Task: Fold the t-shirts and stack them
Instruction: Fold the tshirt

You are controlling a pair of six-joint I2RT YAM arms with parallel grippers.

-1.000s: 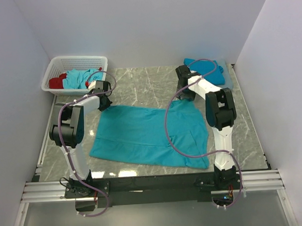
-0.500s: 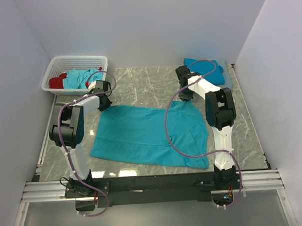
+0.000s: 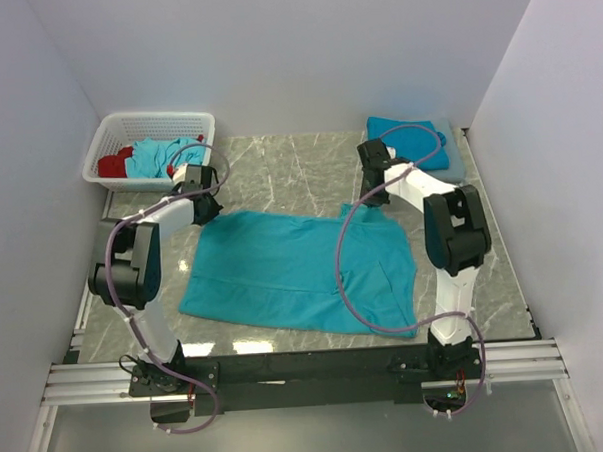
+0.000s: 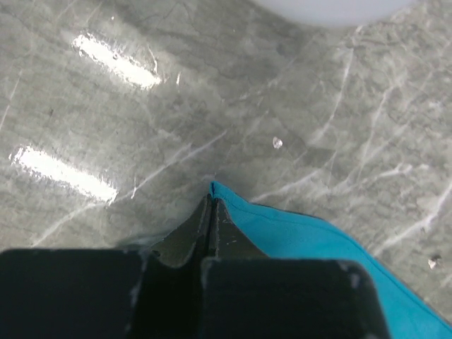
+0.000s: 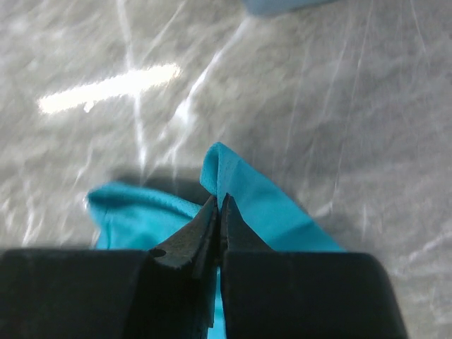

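Both elbows have swung outward; left gripper and right gripper pinch far corners of the flat teal cotton t-shirt just right of the white plastic lattice basket, so folding nearward looks next.

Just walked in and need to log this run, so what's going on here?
Two robot arms are working on a teal short-sleeved cotton t-shirt spread on the grey marble table. The left gripper has its fingers shut on the shirt's far left corner, the right gripper on its far right corner. A folded teal t-shirt lies at the far right; a white plastic lattice basket at the far left holds more clothes.
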